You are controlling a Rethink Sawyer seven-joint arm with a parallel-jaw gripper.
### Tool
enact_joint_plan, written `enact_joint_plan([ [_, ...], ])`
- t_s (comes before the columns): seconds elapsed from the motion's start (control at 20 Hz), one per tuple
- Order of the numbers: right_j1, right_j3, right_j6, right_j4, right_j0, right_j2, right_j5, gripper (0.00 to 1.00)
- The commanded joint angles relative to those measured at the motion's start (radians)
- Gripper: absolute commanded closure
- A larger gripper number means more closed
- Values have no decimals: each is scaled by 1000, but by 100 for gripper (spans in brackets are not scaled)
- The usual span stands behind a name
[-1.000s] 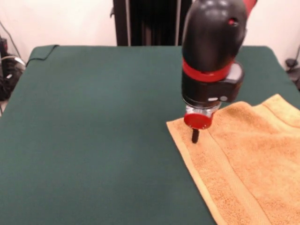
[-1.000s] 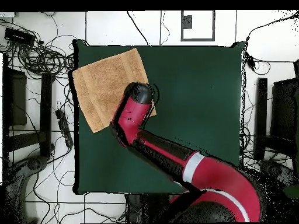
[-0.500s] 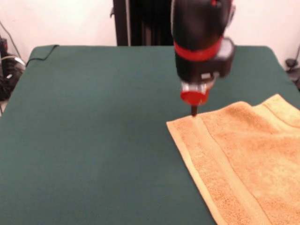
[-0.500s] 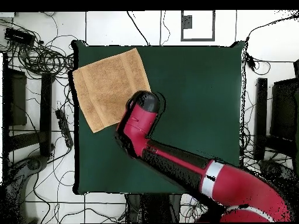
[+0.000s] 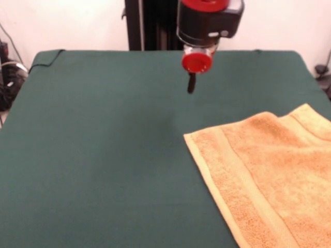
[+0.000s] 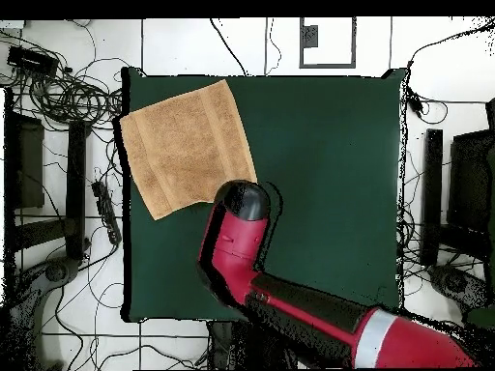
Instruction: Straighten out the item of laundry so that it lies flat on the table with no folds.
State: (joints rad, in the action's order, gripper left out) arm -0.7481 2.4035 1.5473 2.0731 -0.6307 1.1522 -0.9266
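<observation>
- Front view: the arm point(image 5: 209, 20) comes down from the top, black with a red ring, and points straight down.
- Its gripper point(image 5: 191, 82) hangs in the air above the table point(image 5: 93, 155), touching nothing.
- Only one thin dark tip shows under a round red part, so I cannot tell if the pincer is open or closed.
- The towel point(image 5: 274, 175) lies on the table at the lower right, nearer the camera than the gripper and apart from it.
- The towel is orange-tan and fuzzy, with a woven band along its left edge, and it runs off the picture at the right and bottom.
- The table cloth is plain dark green and smooth.
- Overhead view: the red arm point(image 6: 319, 314) reaches up from the bottom right, bends, and ends in a black round head.
- That head hides the gripper.
- The towel point(image 6: 186, 145) lies in the table's point(image 6: 329, 164) upper left corner, a bit turned, just beside the black head.
- It looks flat and nearly square.
</observation>
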Motion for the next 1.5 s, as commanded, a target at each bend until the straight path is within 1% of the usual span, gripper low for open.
enact_joint_plan([
  [0.05,317,-53,253,-811,143,-383,-60,0],
  [0.1,338,-83,288,-859,161,-411,-51,0],
  [0.25,325,-118,319,-849,215,-444,-18,0],
  [0.45,306,-136,332,-828,248,-457,37,0],
  [0.55,290,-137,319,-793,258,-453,65,0],
  [0.65,275,-140,273,-726,266,-444,92,0],
  [0.8,261,-143,167,-571,258,-410,136,0],
  [0.85,267,-155,138,-550,258,-411,134,0],
  [1.05,314,-218,127,-592,269,-446,140,0],
  [1.35,324,-273,85,-550,282,-442,140,0],
  [1.5,331,-298,89,-547,292,-441,134,0],
])
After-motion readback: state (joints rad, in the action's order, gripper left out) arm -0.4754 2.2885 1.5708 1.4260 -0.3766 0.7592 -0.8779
